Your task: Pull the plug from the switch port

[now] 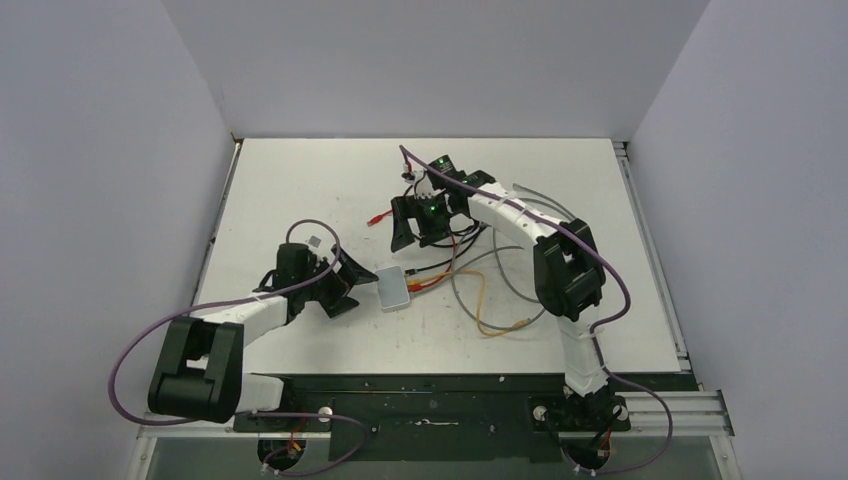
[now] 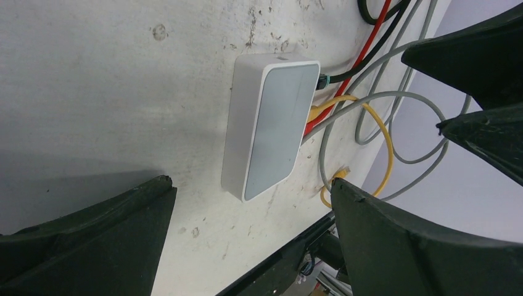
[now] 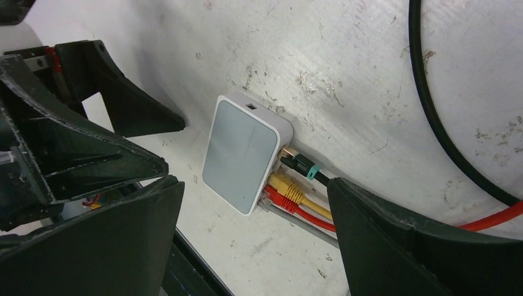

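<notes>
Switch box [image 3: 240, 154] edge ports hold black plug [image 3: 300, 165], yellow plug [image 3: 285, 184], red plug [image 3: 280, 198]; sockets hidden. L jaws, R jaws open, empty.

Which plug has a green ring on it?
The black plug, at the row's end; the yellow plug, red plug and grey plug have no ring.
</notes>
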`<state>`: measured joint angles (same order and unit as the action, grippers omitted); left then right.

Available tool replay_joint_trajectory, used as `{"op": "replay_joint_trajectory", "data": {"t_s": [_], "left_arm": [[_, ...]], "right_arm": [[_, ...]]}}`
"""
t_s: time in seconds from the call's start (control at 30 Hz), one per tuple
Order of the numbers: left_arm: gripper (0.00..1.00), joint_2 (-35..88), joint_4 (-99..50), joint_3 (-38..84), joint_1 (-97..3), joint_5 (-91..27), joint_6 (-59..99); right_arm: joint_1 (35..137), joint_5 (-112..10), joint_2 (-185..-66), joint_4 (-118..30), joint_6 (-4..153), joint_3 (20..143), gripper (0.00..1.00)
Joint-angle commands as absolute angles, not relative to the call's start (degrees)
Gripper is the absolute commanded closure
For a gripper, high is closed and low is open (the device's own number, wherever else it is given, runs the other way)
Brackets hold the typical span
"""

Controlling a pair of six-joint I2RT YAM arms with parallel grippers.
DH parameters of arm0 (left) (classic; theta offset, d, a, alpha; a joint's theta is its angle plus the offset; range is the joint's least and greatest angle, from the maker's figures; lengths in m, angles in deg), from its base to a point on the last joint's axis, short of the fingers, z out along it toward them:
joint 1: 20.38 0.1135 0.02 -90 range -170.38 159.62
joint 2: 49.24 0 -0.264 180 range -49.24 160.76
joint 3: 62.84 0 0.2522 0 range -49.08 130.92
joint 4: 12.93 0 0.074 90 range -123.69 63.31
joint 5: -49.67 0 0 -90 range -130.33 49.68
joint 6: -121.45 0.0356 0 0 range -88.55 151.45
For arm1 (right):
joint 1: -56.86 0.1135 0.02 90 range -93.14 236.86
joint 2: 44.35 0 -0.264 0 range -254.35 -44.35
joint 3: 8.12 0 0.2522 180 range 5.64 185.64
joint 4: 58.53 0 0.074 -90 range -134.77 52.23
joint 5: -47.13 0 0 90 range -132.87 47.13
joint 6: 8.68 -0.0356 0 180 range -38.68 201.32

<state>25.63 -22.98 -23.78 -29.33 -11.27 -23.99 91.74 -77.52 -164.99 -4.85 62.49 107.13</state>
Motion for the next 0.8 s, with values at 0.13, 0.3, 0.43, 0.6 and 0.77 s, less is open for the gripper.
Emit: {"op": "replay_joint_trajectory", "data": {"t_s": [0.13,0.3,0.43,0.6,0.77], "left_arm": [[0.03,32.05,-12.15,-22.5,-29.21,-8.82,-25.31],[0.01,34.5,-10.17,-21.65,-29.35,-8.39,-26.02],[0.0,35.79,-9.32,-21.22,-29.94,-8.74,-26.43],[0.08,38.87,-7.35,-20.77,-31.57,-8.6,-27.61],[0.15,41.15,-7.24,-19.44,-33.07,-8.77,-28.09]], "right_arm": [[91.48,-81.15,-168.58,-7.12,63.44,111.11,0.09],[91.23,-83.84,-170.08,-7.71,63.9,108.75,0.05],[91.25,-85.05,-171.13,-8.0,63.92,107.77,0.02],[91.22,-86.29,-172.6,-7.93,63.99,107.42,0.04],[91.23,-87.42,-173.28,-7.61,64.01,106.45,0.08]]}}
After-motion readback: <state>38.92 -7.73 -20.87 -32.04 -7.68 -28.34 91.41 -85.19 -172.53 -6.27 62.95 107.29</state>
